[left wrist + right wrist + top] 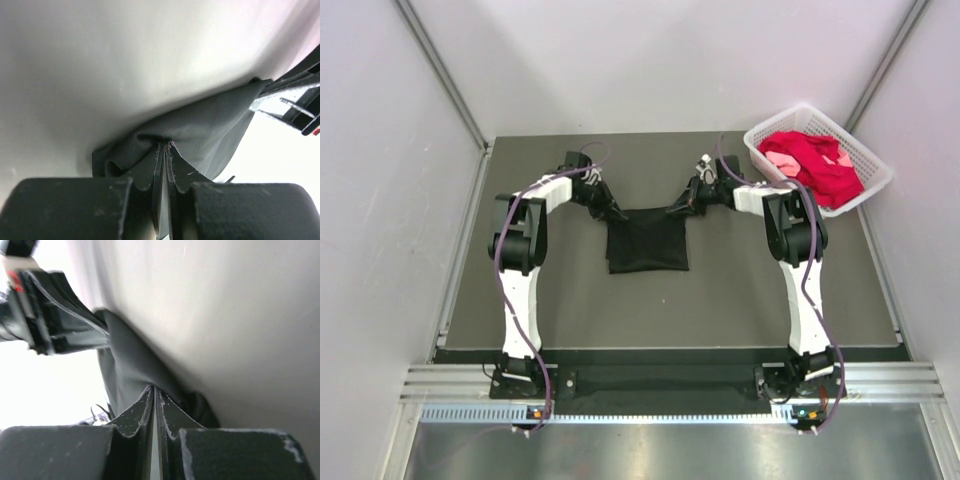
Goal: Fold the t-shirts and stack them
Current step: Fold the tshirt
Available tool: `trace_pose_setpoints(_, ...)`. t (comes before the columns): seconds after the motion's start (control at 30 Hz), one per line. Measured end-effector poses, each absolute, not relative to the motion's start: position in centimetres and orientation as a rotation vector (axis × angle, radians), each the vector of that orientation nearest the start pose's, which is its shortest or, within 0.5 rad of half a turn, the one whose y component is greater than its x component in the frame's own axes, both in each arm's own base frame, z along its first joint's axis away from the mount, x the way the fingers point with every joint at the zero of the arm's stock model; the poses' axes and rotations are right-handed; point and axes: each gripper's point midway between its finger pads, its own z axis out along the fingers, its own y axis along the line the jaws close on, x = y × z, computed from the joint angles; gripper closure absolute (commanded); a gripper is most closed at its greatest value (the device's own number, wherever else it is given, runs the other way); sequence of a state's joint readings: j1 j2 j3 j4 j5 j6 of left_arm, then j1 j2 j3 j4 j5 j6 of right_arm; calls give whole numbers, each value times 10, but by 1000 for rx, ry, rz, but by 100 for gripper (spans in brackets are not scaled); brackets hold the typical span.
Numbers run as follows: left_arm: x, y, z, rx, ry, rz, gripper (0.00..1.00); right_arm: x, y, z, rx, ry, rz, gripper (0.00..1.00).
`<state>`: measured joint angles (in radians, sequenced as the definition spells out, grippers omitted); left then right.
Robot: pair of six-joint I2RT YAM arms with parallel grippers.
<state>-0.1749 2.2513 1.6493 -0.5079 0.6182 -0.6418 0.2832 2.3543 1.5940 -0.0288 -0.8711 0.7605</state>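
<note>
The left gripper [617, 212] and the right gripper [675, 208] each pinch, pressed together, one far corner of the large plain black fabric t-shirt [647, 243], in the middle of the dark grey table [750, 290]. The white plastic lattice basket [866, 150], holding a bright red t-shirt [815, 165] and a pale pink t-shirt [778, 157], stands just beside the right arm.

black t-shirt [647, 243], red shirts [817, 164], white basket [872, 165]

place: probably robot lab cell | white panel walls [650, 60] | aluminium rail [660, 385] | dark table [720, 300]
</note>
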Motion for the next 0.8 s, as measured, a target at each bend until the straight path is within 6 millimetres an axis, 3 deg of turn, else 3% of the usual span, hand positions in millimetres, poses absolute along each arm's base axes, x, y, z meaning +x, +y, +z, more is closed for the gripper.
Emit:
trace_pose_setpoints(0.23, 470, -208, 30, -494, 2691, -1191, 90, 484, 292, 42, 242, 2450, 1538, 95)
trace_pose_setpoints(0.4, 485, -209, 29, -481, 2653, -1214, 89, 492, 292, 29, 307, 2490, 1507, 95)
trace_pose_setpoints(0.47, 488, -208, 29, -483, 2645, -1222, 82, 492, 291, 28, 317, 2505, 1499, 95)
trace_pose_setpoints(0.57, 492, -207, 34, -469, 2638, -1219, 61, 498, 289, 29, 306, 2526, 1446, 95)
trace_pose_setpoints(0.67, 500, -202, 41, -433, 2630, -1158, 49, 506, 286, 32, 260, 2551, 1379, 94)
trace_pose_setpoints(0.8, 501, -183, 49, -400, 2647, -982, 42, 517, 280, 48, 182, 2549, 1299, 89)
